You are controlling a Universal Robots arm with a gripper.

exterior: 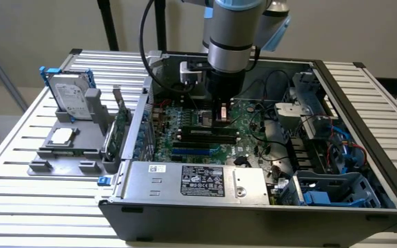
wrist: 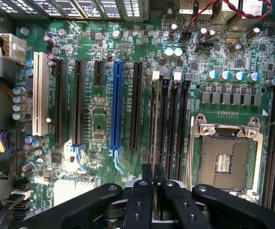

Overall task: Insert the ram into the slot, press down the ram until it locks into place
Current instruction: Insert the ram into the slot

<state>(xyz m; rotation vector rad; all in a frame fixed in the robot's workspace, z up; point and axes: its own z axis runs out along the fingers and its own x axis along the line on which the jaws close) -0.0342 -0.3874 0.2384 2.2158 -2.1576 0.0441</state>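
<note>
1 ram (wrist: 154,143), edge-on as a thin pale line along the slot (wrist: 152,90), the first of 4 parallel black ones, next to the 1 blue slot (wrist: 117,109). Pincer (wrist: 153,174) sits over one end, fingers almost together; can't tell if they grip it. 1 open PC case (exterior: 184,219) on the slatted worktop (exterior: 19,206)

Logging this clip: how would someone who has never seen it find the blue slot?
Start at the open computer case on the slatted table; a green circuit board lies inside it. Long parallel slots run across that board, and the blue slot is one of them. It is the one blue strip, flanked by black slots, with a white slot farther off.
</note>
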